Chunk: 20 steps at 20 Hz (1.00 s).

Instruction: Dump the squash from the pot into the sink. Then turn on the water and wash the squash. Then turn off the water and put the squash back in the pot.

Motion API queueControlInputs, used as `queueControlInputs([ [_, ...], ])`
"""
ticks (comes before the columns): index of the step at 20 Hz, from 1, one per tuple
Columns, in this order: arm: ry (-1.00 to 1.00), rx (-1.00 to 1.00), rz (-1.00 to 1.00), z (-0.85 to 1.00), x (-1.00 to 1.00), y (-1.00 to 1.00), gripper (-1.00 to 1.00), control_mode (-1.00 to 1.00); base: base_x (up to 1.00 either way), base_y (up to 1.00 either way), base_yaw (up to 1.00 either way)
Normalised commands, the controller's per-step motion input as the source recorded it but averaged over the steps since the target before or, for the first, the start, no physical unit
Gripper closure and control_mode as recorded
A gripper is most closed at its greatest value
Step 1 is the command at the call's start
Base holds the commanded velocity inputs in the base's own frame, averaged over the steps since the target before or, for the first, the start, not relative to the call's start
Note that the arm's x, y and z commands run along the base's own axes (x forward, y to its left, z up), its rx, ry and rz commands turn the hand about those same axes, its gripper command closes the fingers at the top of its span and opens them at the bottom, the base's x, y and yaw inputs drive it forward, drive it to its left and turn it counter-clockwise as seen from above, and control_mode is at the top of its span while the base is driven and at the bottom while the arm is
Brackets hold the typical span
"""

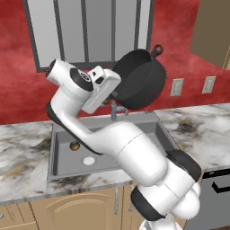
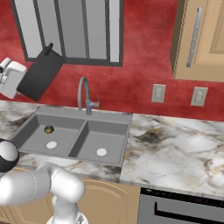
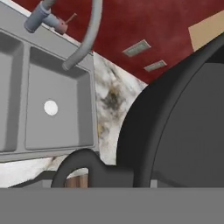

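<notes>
The black pot [image 1: 140, 79] hangs tilted on its side high above the sink [image 1: 61, 134], its mouth turned up and left. My gripper [image 1: 113, 94] is shut on the pot's handle, and its fingertips are hidden. In the right base view the pot [image 2: 40, 75] sits at the upper left, above the left basin. The squash [image 1: 74, 145] lies in the left basin near the back wall, also seen as a small ball [image 2: 48, 129] behind the white drain [image 2: 51, 145]. The hand view shows the pot [image 3: 188, 131] and its loop handle [image 3: 78, 168] close up. The faucet [image 2: 83, 94] runs no water.
Marble counter [image 2: 175, 144] stretches right of the sink [image 2: 83, 114]. Two wall outlets [image 2: 158, 93] sit on the red wall, with a window [image 2: 70, 30] behind the faucet. A wooden upper cabinet [image 2: 201, 39] hangs at the right. A dark appliance front [image 2: 183, 210] is below the counter.
</notes>
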Motion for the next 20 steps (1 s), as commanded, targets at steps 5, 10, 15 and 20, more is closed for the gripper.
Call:
queueControlInputs([
  [5,-0.04,0.01,-0.15,-0.1,0.0,-1.0,1.0,-1.0,0.0,0.0,0.0],
  [10,0.0,0.02,-0.14,-0.05,0.0,-1.0,1.0,-1.0,0.0,0.0,0.0],
  [15,0.0,0.12,-0.12,-0.07,0.0,-1.0,1.0,-1.0,0.0,0.0,0.0],
  [20,0.0,0.26,-0.04,-0.17,0.0,-0.99,1.0,-1.0,0.0,0.0,0.0],
])
